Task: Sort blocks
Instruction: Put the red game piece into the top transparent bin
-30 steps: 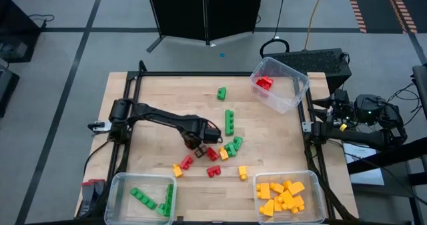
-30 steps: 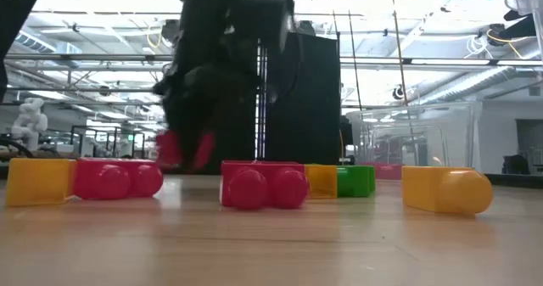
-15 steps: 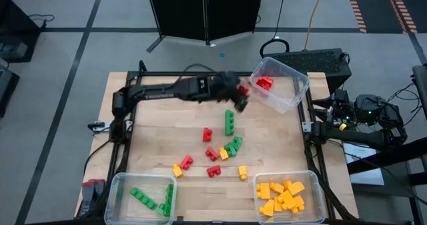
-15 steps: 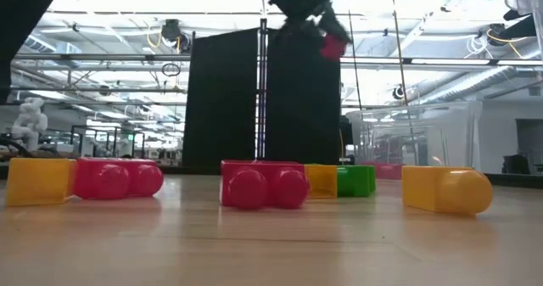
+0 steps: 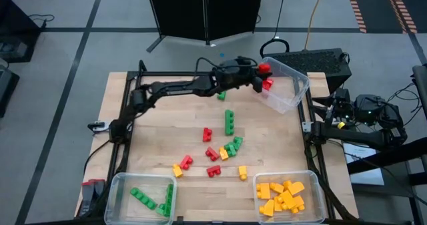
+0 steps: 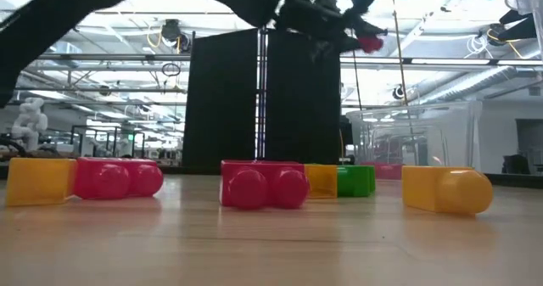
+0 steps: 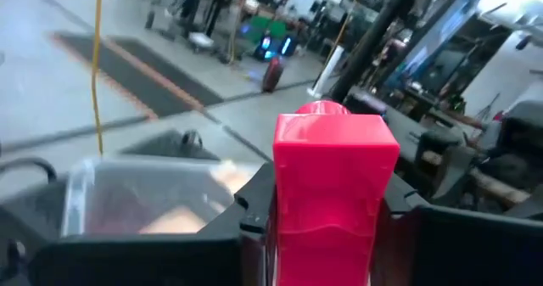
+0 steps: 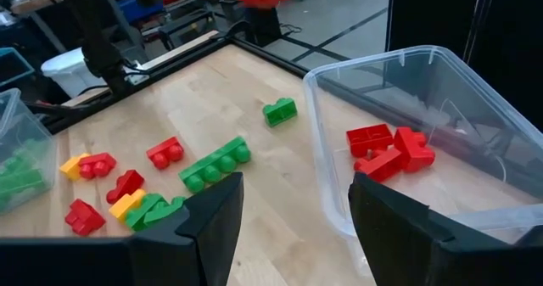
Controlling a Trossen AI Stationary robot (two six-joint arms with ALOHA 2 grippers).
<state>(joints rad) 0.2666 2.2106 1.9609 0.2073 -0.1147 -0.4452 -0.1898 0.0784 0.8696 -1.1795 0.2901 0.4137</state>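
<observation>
My left gripper (image 5: pixel 259 73) is high over the near rim of the clear bin (image 5: pixel 288 98) at the table's far right, shut on a red block (image 5: pixel 264 69). The low view shows that red block (image 6: pixel 370 42) well above the table. The bin holds three red blocks (image 8: pixel 390 148). Loose red, green and yellow blocks lie flat mid-table: a long green one (image 5: pixel 229 121), a red one (image 5: pixel 207 134), a mixed cluster (image 5: pixel 230 147). My right gripper (image 8: pixel 293 227) is open and waits beyond the table's right edge. My left gripper pinches the red block (image 7: pixel 335 193) between its two fingers (image 7: pixel 246 222), one on each of two opposite side faces. The block's studded end (image 7: pixel 322 109) sticks out past the fingertips. It is lifted clear, high above the table.
A clear bin with green blocks (image 5: pixel 141 197) stands at the near left corner and one with yellow blocks (image 5: pixel 288 197) at the near right. A lone green block (image 5: pixel 221 93) lies below my left arm. The wooden top (image 5: pixel 160 128) is bare at the left.
My left gripper, shut on the red block, rose from the block cluster mid-table and swung toward the far right, ending above the red bin's rim. The red block went with it, lifted clear of the table.
</observation>
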